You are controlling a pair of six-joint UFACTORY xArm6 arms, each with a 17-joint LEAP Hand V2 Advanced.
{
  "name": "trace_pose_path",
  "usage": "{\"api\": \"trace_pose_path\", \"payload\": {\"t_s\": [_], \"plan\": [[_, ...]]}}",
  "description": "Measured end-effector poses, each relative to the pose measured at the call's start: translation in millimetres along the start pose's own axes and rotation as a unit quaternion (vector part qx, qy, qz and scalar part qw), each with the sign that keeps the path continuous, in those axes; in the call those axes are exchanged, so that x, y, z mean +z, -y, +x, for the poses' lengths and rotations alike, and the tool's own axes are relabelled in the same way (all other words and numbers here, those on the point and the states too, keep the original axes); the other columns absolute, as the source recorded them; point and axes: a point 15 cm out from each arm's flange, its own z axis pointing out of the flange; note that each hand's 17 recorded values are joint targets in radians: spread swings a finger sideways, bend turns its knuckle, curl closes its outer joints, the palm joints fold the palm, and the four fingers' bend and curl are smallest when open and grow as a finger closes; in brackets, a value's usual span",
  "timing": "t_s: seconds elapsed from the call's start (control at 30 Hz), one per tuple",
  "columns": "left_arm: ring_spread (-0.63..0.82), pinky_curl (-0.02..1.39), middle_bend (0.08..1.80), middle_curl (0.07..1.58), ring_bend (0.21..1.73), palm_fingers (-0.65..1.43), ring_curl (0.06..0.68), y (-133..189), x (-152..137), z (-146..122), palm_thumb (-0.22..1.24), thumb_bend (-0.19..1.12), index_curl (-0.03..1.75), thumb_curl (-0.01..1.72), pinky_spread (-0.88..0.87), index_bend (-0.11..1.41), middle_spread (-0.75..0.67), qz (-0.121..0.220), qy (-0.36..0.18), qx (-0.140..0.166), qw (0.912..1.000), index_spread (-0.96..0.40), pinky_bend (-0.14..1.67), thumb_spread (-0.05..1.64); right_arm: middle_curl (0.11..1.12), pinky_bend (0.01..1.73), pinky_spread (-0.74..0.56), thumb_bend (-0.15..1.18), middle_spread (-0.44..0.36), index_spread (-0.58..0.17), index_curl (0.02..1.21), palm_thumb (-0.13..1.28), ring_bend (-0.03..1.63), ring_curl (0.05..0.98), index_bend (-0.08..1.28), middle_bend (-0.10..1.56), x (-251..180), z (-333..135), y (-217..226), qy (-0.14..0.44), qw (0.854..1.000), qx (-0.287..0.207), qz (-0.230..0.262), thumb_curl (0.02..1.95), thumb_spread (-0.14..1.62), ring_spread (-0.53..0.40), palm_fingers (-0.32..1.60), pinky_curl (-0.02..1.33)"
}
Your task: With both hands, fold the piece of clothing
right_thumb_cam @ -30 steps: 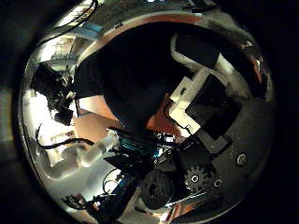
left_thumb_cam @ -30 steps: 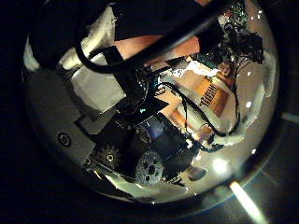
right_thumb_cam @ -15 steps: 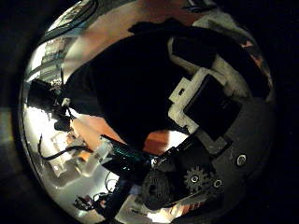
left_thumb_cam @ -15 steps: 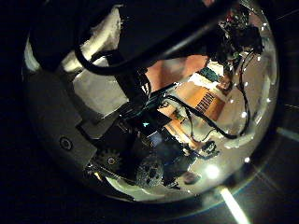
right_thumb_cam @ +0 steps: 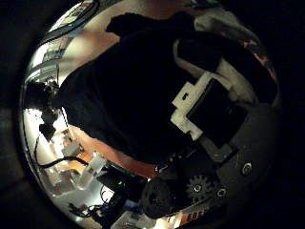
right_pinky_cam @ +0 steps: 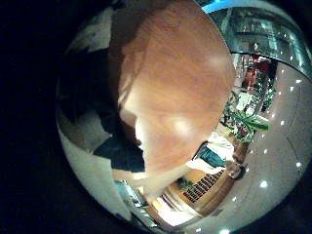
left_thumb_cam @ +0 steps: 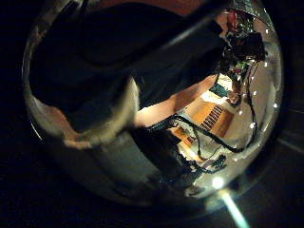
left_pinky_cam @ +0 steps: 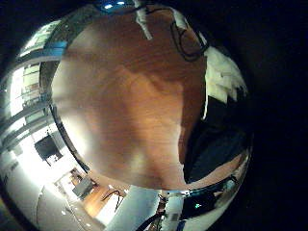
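Observation:
A dark piece of clothing [right_thumb_cam: 124,95] fills most of the right thumb side palm view, close to the palm. The right hand [right_thumb_cam: 205,105] bends its fingers onto the cloth. In the right little finger side palm view the clothing [right_pinky_cam: 88,97] lies at the edge of the wooden table [right_pinky_cam: 180,78]. The left hand [left_thumb_cam: 95,119] shows a blurred finger curled across the clothing [left_thumb_cam: 142,47], which fills much of the left thumb side palm view. In the left little finger side palm view the left hand's fingers [left_pinky_cam: 223,82] sit beside the clothing [left_pinky_cam: 217,144] on the table [left_pinky_cam: 125,106].
A wide bare stretch of the table top spreads out from both hands' little finger sides. A strip of table [left_thumb_cam: 180,104] shows beyond the clothing's edge. The other arm [left_thumb_cam: 242,43] with its cables shows past the clothing, far from the left palm.
The clothing now fills far more of the left thumb side view, so the left palm has come closer to it. The left hand's finger has swung across its view. The right hand's fingers keep their pose.

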Motion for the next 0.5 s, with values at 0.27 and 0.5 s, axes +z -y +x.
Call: {"api": "trace_pose_path", "payload": {"t_s": [0.27, 0.5], "plan": [[0.36, 0.64, 0.22, 0.45, 0.74, -0.26, 0.281, 2.1, -25.9, -11.7, -0.01, -0.04, 0.73, 0.28, 0.23, 0.08, 0.32, 0.043, -0.008, -0.019, 0.9989, -0.11, 0.48, 1.05, 0.5, 0.92, 0.06, -0.04, -0.177, -0.463, 0.56, 0.64, 0.74, 0.419, 0.18, 0.34, -53.4, 41.6, -13.7, 0.002, 0.999, 0.008, 0.052, 0.47, 1.17, -0.005, -0.14, 0.65], [0.53, 0.5, 0.15, 0.35, 0.62, -0.2, 0.223, -18.0, -70.6, -1.9, -0.03, -0.04, 0.49, 0.26, 0.5, 0.08, 0.47, 0.09, -0.014, -0.008, 0.9958, 0.0, 0.39, 1.02, 0.44, 0.75, 0.32, -0.02, -0.127, -0.456, 0.45, 0.56, 0.62, 0.34, 0.16, 0.27, -119.7, 66.2, -43.2, 0.036, 0.993, 0.015, 0.115, 0.43, 1.18, 0.091, 0.01, 0.53]]}}
